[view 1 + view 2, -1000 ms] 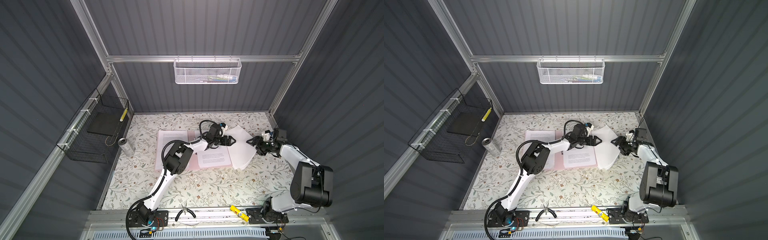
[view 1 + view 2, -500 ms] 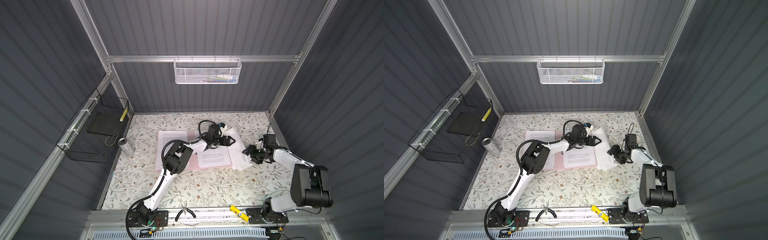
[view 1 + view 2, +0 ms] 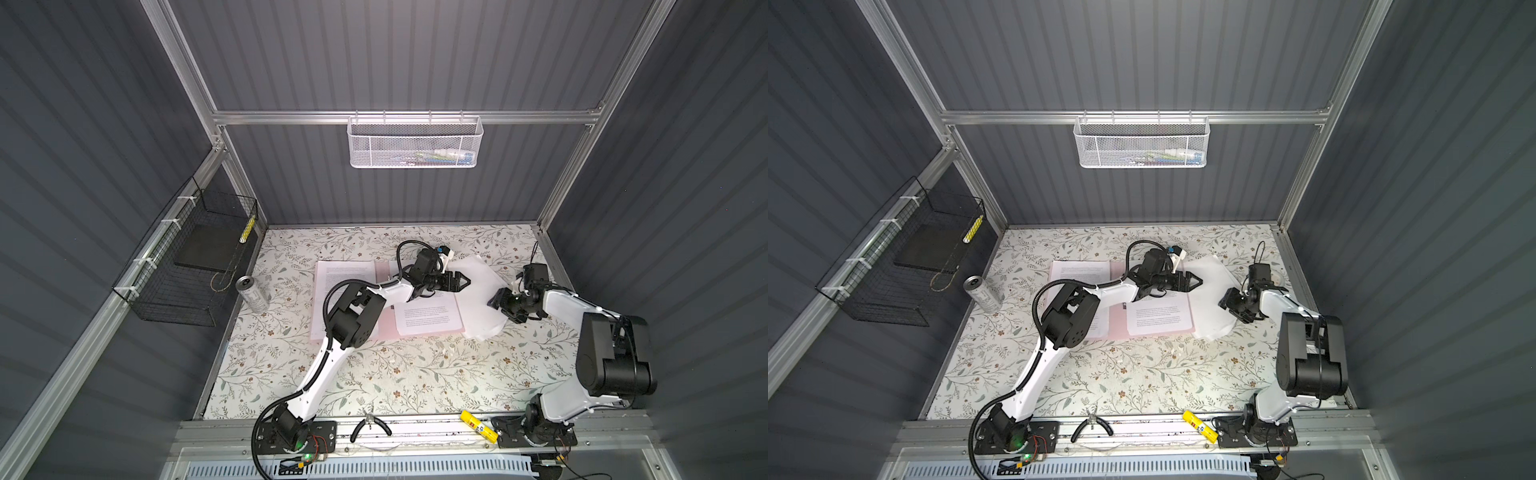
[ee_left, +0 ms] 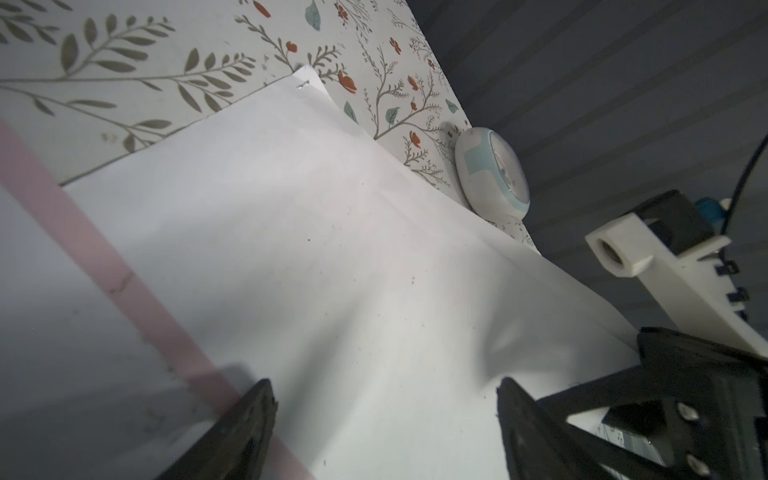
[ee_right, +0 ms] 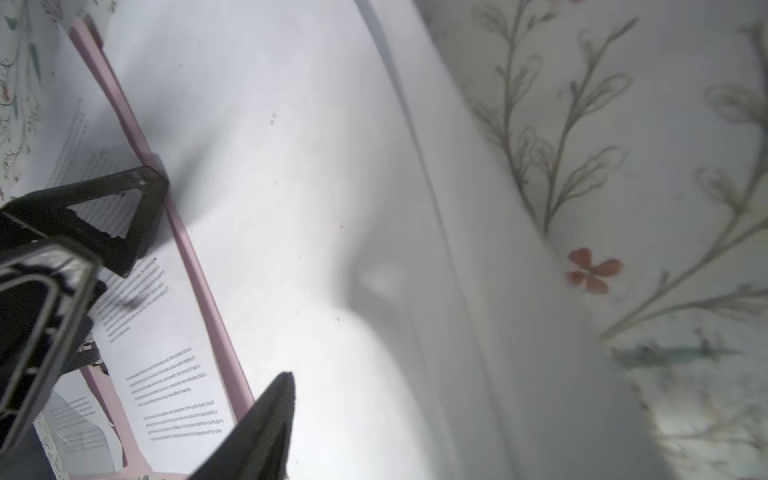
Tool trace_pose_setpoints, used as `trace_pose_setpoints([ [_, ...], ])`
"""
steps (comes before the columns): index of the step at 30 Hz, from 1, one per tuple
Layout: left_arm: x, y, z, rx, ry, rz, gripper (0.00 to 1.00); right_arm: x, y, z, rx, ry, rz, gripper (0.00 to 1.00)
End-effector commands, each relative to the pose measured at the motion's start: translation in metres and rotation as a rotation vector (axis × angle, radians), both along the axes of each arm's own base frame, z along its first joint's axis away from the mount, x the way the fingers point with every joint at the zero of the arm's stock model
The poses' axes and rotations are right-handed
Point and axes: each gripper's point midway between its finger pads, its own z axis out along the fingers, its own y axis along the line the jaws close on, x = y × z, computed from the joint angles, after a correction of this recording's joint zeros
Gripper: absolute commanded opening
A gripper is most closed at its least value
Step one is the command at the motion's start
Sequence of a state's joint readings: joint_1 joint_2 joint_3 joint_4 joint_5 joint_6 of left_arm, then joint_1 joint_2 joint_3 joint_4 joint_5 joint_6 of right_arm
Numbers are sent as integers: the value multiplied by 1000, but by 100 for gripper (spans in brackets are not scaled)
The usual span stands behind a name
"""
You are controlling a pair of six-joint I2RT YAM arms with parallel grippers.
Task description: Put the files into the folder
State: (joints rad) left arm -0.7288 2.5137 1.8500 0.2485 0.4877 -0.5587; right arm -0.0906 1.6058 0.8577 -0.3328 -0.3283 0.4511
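— Well, where are the files [image 3: 478,291] to be found?

— A loose white stack, blank side up, is seen on the tabletop [image 3: 415,374] at the 3 o'clock side of the folder [image 3: 386,326]. Its 9 o'clock edge is lapped over the pink border. Two printed sheets [image 3: 428,320] are already laid in the opened folder, one on each half.

— And how is the left end effector [image 3: 464,282] held?

— It is held low over the seam where stack and folder meet and is pointed toward 3 o'clock. Its jaws are spread wide and nothing is gripped. It is probably placed there so that the stack can be pinned or caught as it is brought across.

— What can be said of the right end effector [image 3: 500,305]?

— It is set at the stack's 3 o'clock edge and aimed toward 9 o'clock. Its jaws are seen about half apart over the paper, and no sheet is seen clamped between them. A shallow buckle is shown in the paper ahead of its fingertips, so a sideways push is judged likely.

— Why is the folder laid flat and open?

— So that sheets can be slid in from the side. The stack is not yet inside.
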Motion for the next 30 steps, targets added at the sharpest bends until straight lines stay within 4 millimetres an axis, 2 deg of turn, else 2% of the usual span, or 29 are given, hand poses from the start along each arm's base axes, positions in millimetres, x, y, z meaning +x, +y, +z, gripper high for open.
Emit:
trace_pose_setpoints([
  [1,-3,21,-40,93,97,33,85,8,0,8,-11,-43,-3,48],
  [5,-2,23,-35,93,84,36,85,8,-4,24,-35,-87,-21,31],
  [9,0,23,-24,88,65,35,86,11,-8,47,-53,-143,-34,4],
  [10,1,23,-21,86,61,34,85,12,-8,54,-56,-158,-35,0],
  [16,7,22,18,46,24,41,86,21,-18,101,-124,-270,-50,0],
  [21,13,28,75,-11,-42,74,86,30,-18,148,-276,-352,21,0],
  [23,18,43,92,-9,-66,123,86,35,-13,162,-338,-374,56,0],
  [25,24,65,110,-23,-89,185,86,40,2,171,-381,-402,127,0],
  [27,30,93,125,-30,-97,256,86,43,20,173,-468,-403,217,0],
  [30,35,135,142,-28,-113,347,86,46,53,166,-586,-389,378,0],
])
